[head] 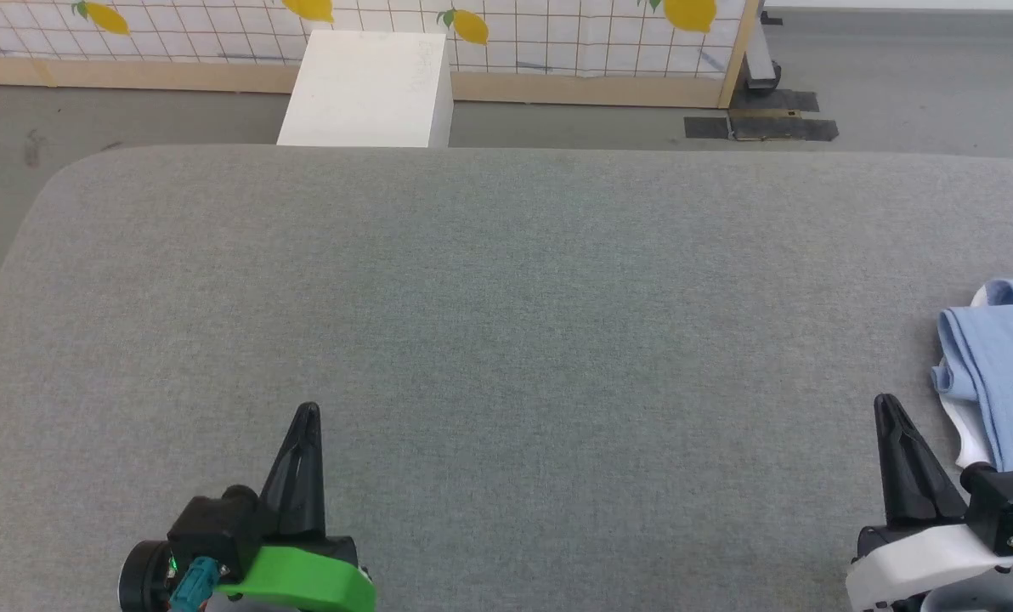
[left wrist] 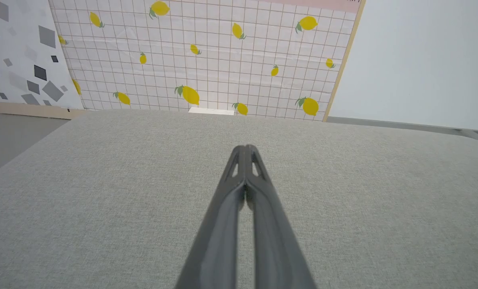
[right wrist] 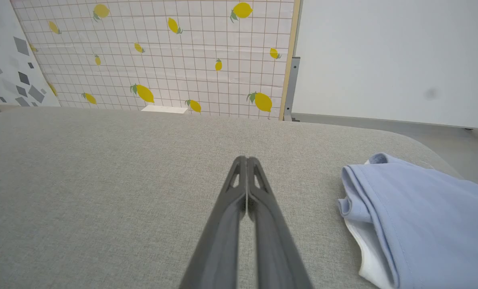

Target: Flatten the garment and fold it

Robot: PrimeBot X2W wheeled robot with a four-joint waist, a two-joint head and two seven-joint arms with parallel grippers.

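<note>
A white box [head: 362, 89] stands beyond the grey table [head: 506, 297], before a lemon-patterned screen [head: 557, 34].

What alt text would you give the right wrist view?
The right gripper, shut and empty, points across a grey fabric table. To its right in this view, apart from it, lies the garment, folded and light blue, with white fabric showing beneath. Behind stands a lemon-print grid panel.
</note>
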